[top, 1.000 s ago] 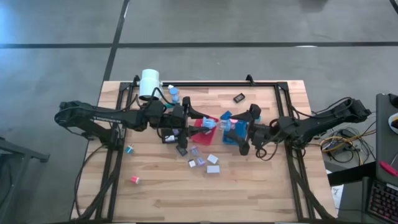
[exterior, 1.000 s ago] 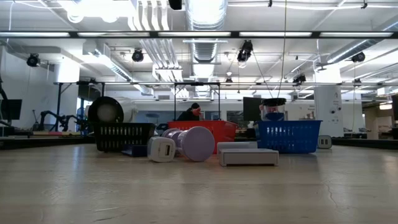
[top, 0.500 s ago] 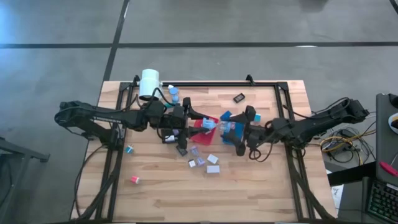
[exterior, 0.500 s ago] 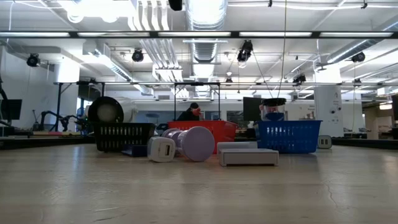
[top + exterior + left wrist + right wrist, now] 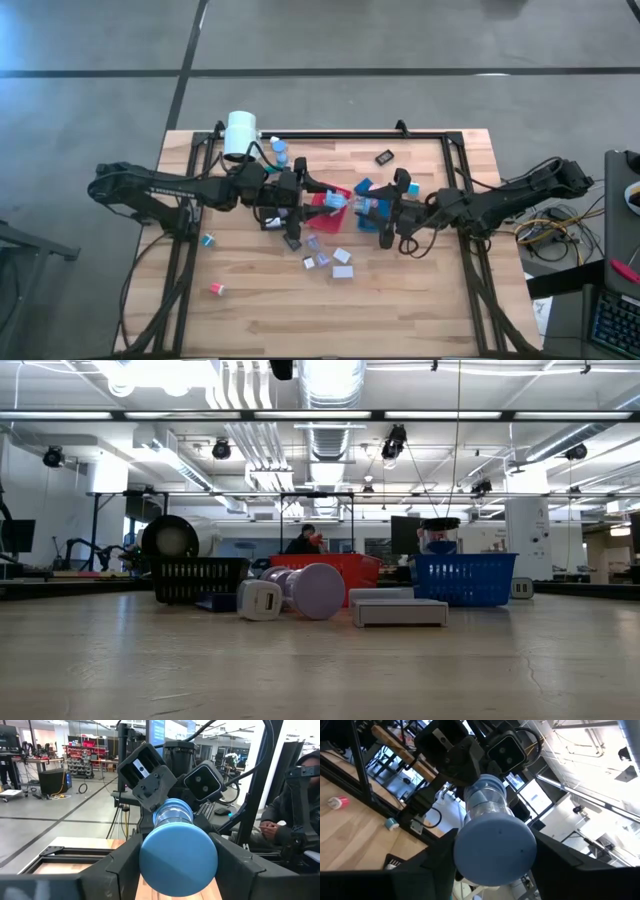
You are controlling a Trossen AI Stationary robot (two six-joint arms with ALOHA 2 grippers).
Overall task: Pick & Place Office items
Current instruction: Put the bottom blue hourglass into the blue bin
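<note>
The office item at work is a clear tube with a blue round cap at each end (image 5: 352, 202), held level above the red tray (image 5: 322, 210) and blue tray (image 5: 363, 186). My left gripper (image 5: 330, 199) is shut on its left end and my right gripper (image 5: 380, 206) on its right end. One cap fills the left wrist view (image 5: 178, 855), the other the right wrist view (image 5: 495, 851). Loose pieces lie on the table in front: white and lavender blocks (image 5: 341, 256), a teal bit (image 5: 208, 240), a pink cap (image 5: 216, 289) and a black bit (image 5: 384, 157). My left gripper pinches the tube's left capped end (image 5: 150, 862) between its two fingers (image 5: 122, 867), coming level from the table's left, along the tube. The tube is lifted clear and level. My right gripper has the opposite cap (image 5: 465, 860) between its fingers (image 5: 432, 862), level from the table's right.
The big white cylinder (image 5: 241, 135) lies on its side at the back left, with small blue items (image 5: 280, 152) beside it. The low view shows the black tray (image 5: 195, 580), red tray (image 5: 335, 568), blue tray (image 5: 465, 578), a lavender cap (image 5: 316, 592) and a grey block (image 5: 400, 612). A person sits beyond the table.
My right gripper has barely moved, but its fingers have drawn together at the tube's right end. The left arm and the tube have stayed where they were.
</note>
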